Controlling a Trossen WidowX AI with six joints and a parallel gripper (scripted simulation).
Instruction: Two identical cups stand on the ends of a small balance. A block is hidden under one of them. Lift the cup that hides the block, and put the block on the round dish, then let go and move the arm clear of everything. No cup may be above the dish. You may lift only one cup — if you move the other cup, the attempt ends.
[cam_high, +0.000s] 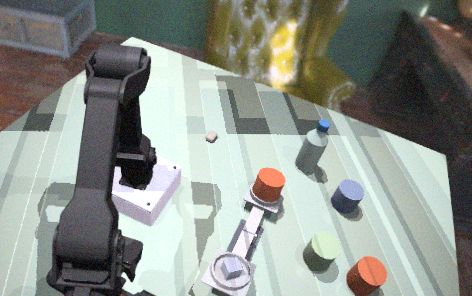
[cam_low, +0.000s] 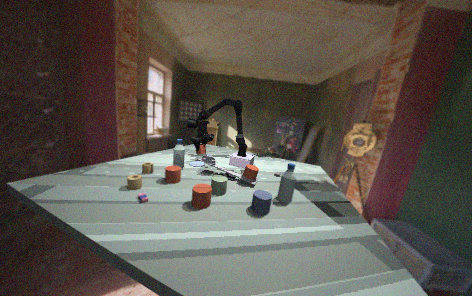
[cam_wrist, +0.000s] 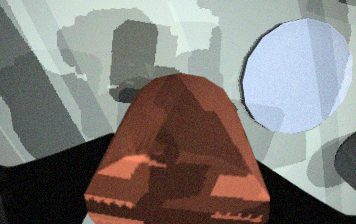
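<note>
My gripper (cam_low: 201, 144) (cam_wrist: 179, 151) is shut on an orange cup (cam_low: 201, 149) (cam_wrist: 177, 120), held to one side of the balance (cam_high: 243, 243) (cam_low: 231, 173). In the top view the fingers are cut off at the bottom left. The other orange cup (cam_high: 269, 185) (cam_low: 251, 173) stands on the balance's far end. The pale block (cam_high: 231, 268) lies uncovered in the ring on the near end. The round dish (cam_wrist: 295, 75) (cam_low: 196, 164) is pale blue and bare, to the right of the held cup in the wrist view.
A blue-capped bottle (cam_high: 310, 151) (cam_low: 287, 185), a blue cylinder (cam_high: 347, 196) (cam_low: 261, 202), a green one (cam_high: 322, 251) (cam_low: 219, 185) and an orange one (cam_high: 367, 276) (cam_low: 201, 196) stand beside the balance. Another bottle (cam_low: 179, 155) and orange cylinder (cam_low: 173, 174) stand further left in the exterior view.
</note>
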